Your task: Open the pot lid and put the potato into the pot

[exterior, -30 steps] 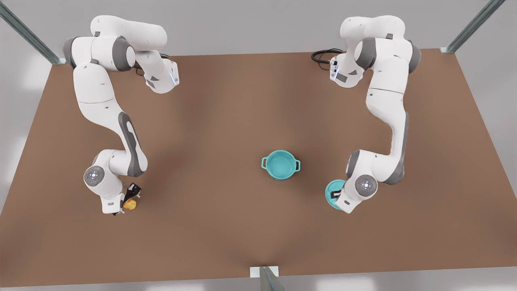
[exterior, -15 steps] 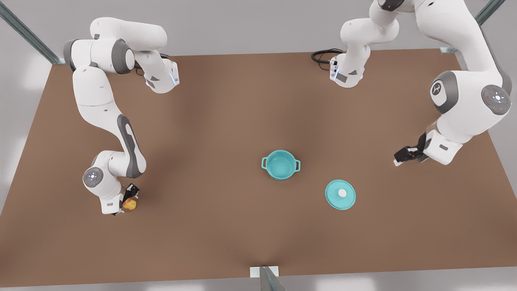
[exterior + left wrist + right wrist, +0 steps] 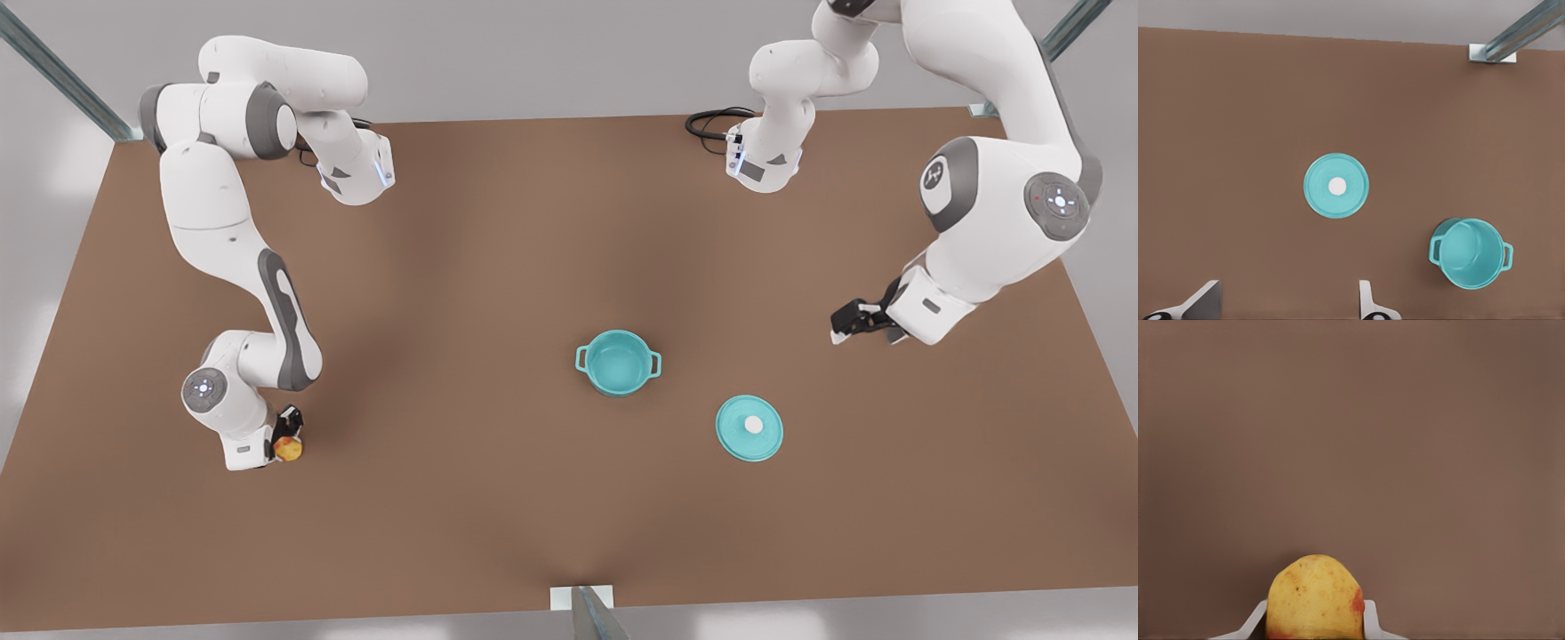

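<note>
The right claw (image 3: 286, 442) is clamped on the potato (image 3: 286, 449), low over the tabletop (image 3: 498, 240), well in from the edge, at the front view's left. The left claw (image 3: 845, 324) hangs spread wide, holding nothing. The pot (image 3: 618, 363) sits uncovered mid-tabletop, the pot lid (image 3: 749, 428) flat beside it.

Readable text: none | labels, brands, numbers: none showing | signs: none reading on any surface
</note>
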